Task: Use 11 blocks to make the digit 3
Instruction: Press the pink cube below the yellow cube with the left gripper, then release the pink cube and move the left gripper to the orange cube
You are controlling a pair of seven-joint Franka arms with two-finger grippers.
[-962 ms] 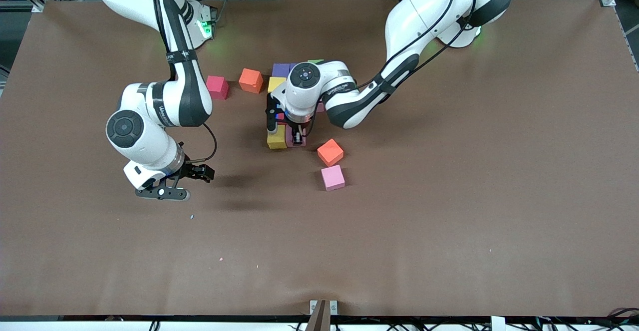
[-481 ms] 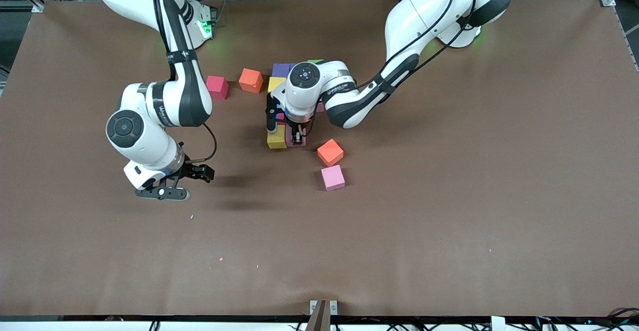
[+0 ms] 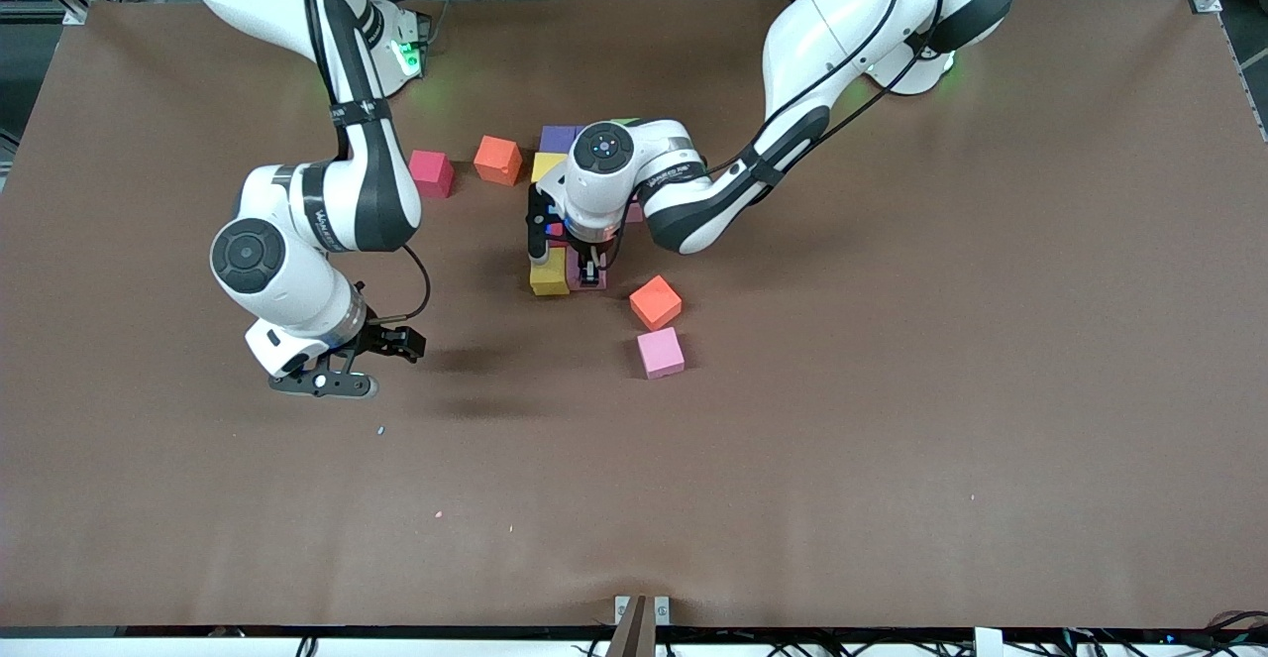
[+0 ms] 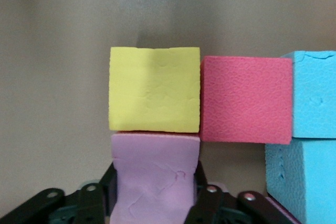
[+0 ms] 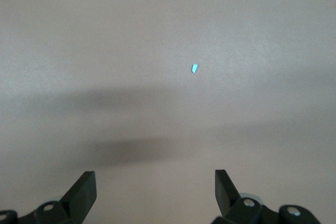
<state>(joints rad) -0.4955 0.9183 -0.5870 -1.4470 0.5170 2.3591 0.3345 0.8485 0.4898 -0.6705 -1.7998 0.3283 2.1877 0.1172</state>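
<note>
From the front I judge the figure only part built: a cluster of blocks under the left arm's wrist, with the yellow block (image 3: pixel 549 273) at its camera-side edge, while a red block (image 3: pixel 432 172), two orange blocks (image 3: pixel 497 160) and a pink block (image 3: pixel 660 352) lie loose around it.

In the left wrist view the left gripper (image 4: pixel 156 195) has a lilac block (image 4: pixel 155 174) between its fingers, touching the yellow block; whether it grips or is letting go I cannot tell.

In the right wrist view the right gripper (image 5: pixel 155 187) waits spread wide over bare table, well apart from the yellow block.
</note>
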